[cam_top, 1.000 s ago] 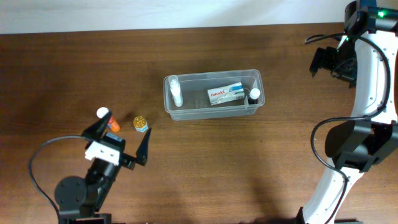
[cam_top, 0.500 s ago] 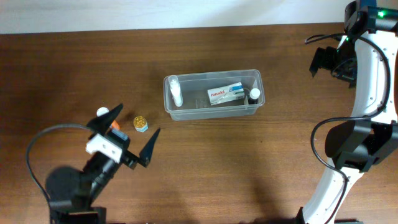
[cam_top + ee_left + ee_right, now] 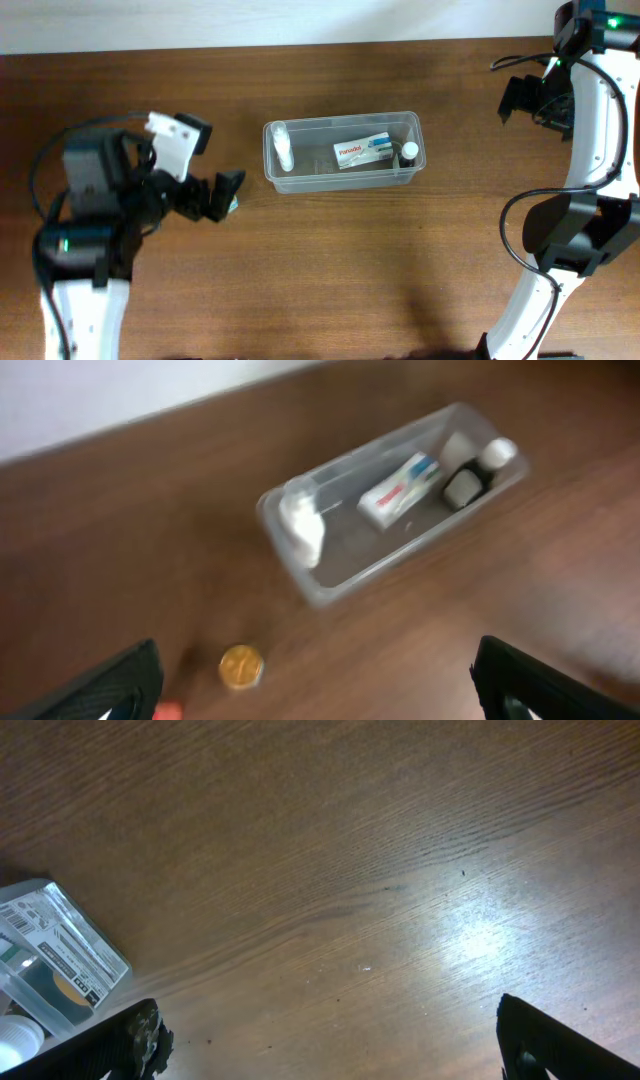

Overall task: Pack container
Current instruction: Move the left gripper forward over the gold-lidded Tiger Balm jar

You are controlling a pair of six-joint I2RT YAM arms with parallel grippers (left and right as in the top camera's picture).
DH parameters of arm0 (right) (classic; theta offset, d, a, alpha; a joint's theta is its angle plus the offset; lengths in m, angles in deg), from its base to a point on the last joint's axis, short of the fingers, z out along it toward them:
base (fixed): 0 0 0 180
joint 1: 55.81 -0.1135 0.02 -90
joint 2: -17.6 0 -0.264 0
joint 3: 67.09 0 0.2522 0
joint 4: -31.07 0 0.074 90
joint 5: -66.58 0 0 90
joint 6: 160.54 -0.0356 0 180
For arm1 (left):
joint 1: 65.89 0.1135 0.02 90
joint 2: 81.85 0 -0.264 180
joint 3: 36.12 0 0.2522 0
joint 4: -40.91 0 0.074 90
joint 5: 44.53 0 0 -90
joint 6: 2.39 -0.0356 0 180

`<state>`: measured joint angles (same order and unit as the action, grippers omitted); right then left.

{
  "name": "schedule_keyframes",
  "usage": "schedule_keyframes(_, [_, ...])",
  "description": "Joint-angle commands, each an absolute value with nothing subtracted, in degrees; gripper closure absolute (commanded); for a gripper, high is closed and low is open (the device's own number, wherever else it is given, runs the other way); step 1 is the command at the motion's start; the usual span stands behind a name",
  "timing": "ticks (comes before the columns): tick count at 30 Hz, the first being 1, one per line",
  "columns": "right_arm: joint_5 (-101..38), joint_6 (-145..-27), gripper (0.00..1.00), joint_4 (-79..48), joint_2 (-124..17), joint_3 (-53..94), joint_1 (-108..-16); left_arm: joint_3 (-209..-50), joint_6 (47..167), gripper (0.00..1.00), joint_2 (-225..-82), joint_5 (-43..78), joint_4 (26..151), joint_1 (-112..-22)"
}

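Overhead: left gripper [image 3: 210,195], jaws wide and empty, has swung from near-left up to the gold-capped bottle [image 3: 241,666], left of the centre container [image 3: 300,185]; likely pick next. Right gripper [image 3: 522,100] wide, far right.

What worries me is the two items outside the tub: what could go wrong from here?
The gold-capped jar and an orange item sit close together near the open left gripper; closing on one could knock the other. The container already holds a box; a dropped jar might land on it.
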<state>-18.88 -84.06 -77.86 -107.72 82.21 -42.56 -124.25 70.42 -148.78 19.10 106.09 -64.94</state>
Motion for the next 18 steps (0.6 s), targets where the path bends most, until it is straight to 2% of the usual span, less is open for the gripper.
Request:
schedule_keyframes(1, [-18.23,-84.54,0.02,-77.84,-107.54,82.21,-42.23,-128.57,70.66,0.01,-154.07,25.72,107.46,-65.58])
schedule_keyframes(13, [-18.23,-84.54,0.02,-77.84,-107.54,82.21,-42.23,-128.64,75.14,0.01,-161.50,22.42,109.78,-66.97])
schedule_keyframes(18, [-18.23,-84.54,0.02,-77.84,-107.54,82.21,-42.23,-128.64,77.07,0.01,-166.95,28.69,110.46,-71.15])
